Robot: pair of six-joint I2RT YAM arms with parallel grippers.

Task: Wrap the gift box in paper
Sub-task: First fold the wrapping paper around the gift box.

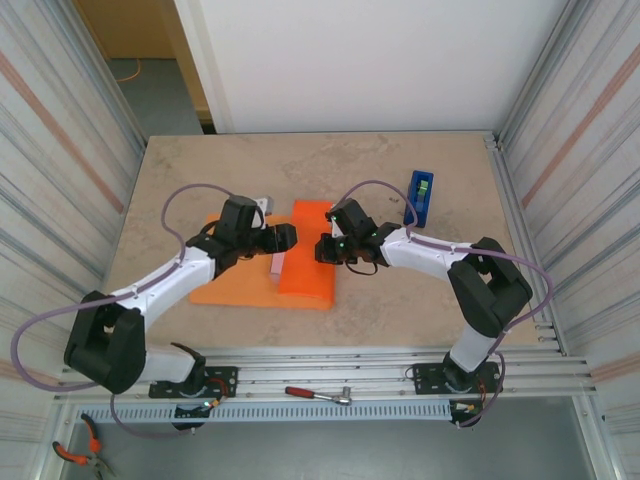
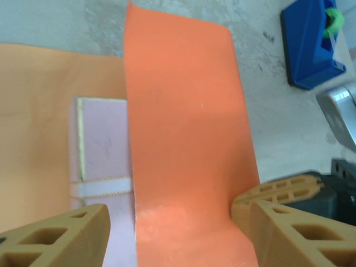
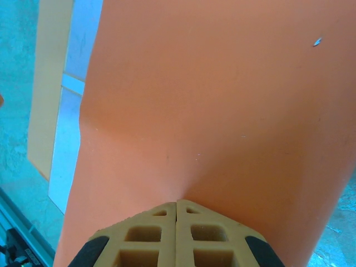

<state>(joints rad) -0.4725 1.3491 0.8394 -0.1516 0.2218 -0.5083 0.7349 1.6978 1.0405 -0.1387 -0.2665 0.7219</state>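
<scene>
The orange paper (image 1: 262,285) lies on the table, its right part folded up as a flap (image 1: 308,258) over the gift box. A strip of the pink gift box (image 2: 103,150) with its pale line shows left of the flap (image 2: 186,139), and in the top view (image 1: 275,263). My left gripper (image 1: 291,237) hovers over the flap's left side, open, its fingers (image 2: 61,239) wide apart astride the flap and holding nothing. My right gripper (image 1: 323,248) is shut, its joined fingertips (image 3: 177,203) pressed against the paper (image 3: 206,100), which dimples there.
A blue tape dispenser (image 1: 421,195) with a green roll stands on the table at the back right, also in the left wrist view (image 2: 311,41). A red-handled tool (image 1: 318,394) lies on the front rail. Metal walls border both sides.
</scene>
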